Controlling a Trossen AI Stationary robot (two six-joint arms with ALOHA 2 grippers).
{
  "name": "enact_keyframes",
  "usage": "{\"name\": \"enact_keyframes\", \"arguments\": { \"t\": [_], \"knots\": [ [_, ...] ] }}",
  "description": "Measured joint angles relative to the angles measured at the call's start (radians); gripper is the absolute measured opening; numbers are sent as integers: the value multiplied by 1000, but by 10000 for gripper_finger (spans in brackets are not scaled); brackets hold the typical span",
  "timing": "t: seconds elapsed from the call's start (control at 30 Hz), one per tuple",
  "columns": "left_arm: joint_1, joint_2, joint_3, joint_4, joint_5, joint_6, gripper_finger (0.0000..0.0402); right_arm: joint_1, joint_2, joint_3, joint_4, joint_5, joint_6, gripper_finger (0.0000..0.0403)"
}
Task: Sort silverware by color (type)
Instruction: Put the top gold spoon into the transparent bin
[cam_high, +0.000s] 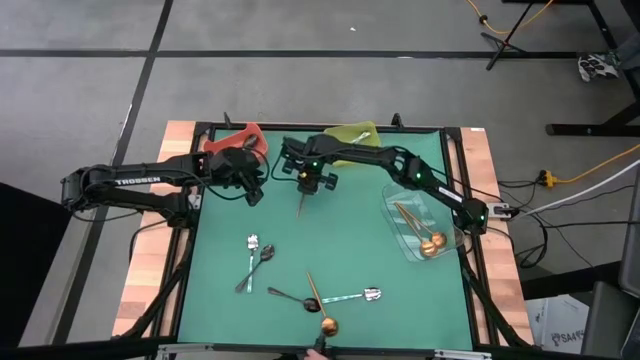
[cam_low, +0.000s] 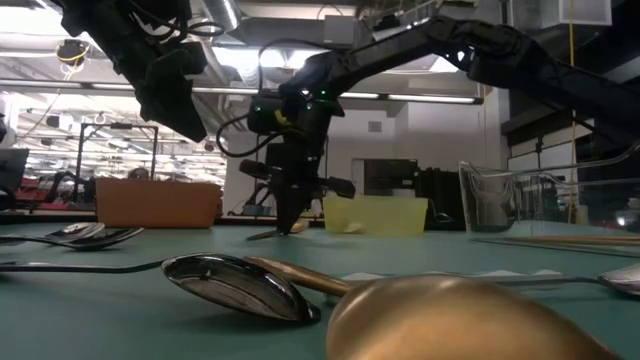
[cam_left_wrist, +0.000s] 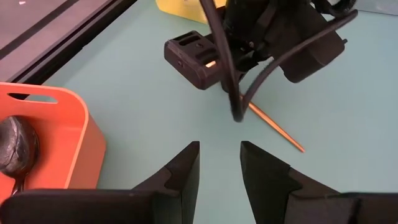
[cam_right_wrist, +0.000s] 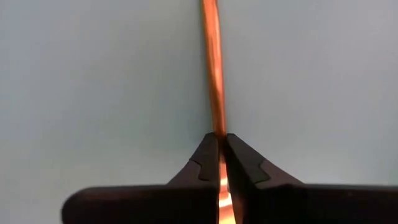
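1. Right hand: fingers pressed together on the thin handle of a copper spoon, pinching it partway along, down over the far middle of the green bench.
2. Spoon relative to that hand: handle clamped between the fingertips and running straight out ahead of them in the right wrist view; the rest angling down toward the mat. Bowl not visible, so unclear which end is which.
3. Risk, as a judgement: slim handle gripped partway along, so likely to pivot or slip between the fingers on lifting, then drop short of the clear bin beside the right arm, where other copper spoons lie.
4. Left hand: fingers spread, holding nothing, hovering just beside the right hand; collision possible if either swings across.
5. Remaining spoons well away from both hands, scattered on the near side of the bench.
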Motion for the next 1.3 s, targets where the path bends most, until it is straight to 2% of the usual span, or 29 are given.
{"name": "enact_keyframes", "arguments": {
  "t": [0.27,0.63,1.3],
  "knots": [
    [0,0,0,0,0,0,110,39,-3,0,-16,109,51,2],
    [0,0,0,0,0,0,110,41,-30,-4,-64,87,135,1],
    [0,0,-1,-7,0,-4,110,38,-292,-2,-132,90,312,0]
  ]
}}
